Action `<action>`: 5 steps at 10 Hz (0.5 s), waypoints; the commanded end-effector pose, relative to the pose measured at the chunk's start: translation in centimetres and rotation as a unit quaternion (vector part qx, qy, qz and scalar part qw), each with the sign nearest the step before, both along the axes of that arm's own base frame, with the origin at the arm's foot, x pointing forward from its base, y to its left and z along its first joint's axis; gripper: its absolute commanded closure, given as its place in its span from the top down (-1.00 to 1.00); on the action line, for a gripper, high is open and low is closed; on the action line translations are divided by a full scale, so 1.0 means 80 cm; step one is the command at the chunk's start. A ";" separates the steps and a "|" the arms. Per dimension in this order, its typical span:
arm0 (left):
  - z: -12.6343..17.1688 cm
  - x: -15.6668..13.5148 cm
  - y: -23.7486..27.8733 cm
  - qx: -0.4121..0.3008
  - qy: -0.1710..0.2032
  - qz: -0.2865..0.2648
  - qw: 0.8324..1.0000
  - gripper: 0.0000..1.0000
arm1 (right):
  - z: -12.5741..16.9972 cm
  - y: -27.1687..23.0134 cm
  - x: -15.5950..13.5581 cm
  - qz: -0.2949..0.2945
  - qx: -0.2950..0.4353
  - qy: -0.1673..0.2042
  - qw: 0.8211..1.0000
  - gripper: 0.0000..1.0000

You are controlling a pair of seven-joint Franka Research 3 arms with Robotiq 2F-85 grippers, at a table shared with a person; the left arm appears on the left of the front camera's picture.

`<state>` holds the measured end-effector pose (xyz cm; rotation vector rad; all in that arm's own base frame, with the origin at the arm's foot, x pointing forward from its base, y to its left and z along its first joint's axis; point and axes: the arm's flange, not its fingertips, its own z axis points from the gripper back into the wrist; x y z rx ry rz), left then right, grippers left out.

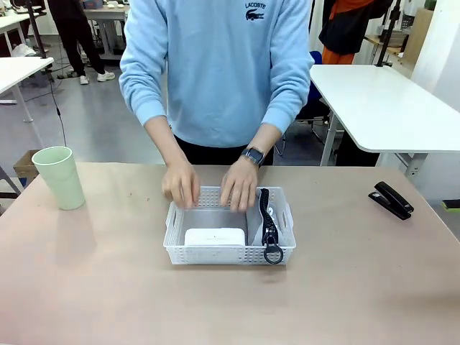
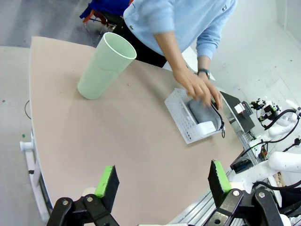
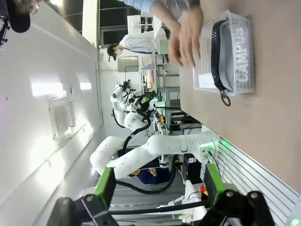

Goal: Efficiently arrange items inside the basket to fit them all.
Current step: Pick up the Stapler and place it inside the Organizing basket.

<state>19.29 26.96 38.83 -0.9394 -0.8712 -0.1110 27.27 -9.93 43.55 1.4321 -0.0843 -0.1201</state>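
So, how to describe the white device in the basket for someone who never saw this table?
On the tan table, look at the white lattice basket in the middle, in front of the person. The white rounded rectangular device lies inside against the near wall, toward the left. Unlike the grey zip pouch next to it, it is smooth, plain white and has no zipper.

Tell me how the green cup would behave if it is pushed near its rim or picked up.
The cup stands upright, taller than wide, with a base narrower than its rim, so a high push would probably tip it. It looks empty in the left wrist view, so likely light. Its smooth tapered wall may slip in a squeeze.
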 end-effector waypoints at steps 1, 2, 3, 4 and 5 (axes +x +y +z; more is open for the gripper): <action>0.002 0.000 -0.004 -0.005 -0.015 0.002 1.000 1.00 | 0.007 0.001 -0.001 -0.003 0.008 0.006 1.000 1.00; 0.002 0.000 -0.004 -0.005 -0.015 0.002 1.000 1.00 | 0.007 0.001 -0.001 -0.003 0.008 0.006 1.000 1.00; 0.002 0.000 -0.004 -0.005 -0.015 0.002 1.000 1.00 | 0.000 0.000 0.000 0.000 0.000 0.000 1.000 1.00; 0.002 0.000 -0.004 -0.005 -0.015 0.002 1.000 1.00 | 0.000 0.024 -0.002 0.034 -0.112 -0.042 0.992 1.00; 0.002 0.000 -0.004 -0.005 -0.015 0.002 1.000 1.00 | 0.013 0.054 0.004 0.016 -0.251 -0.040 0.967 1.00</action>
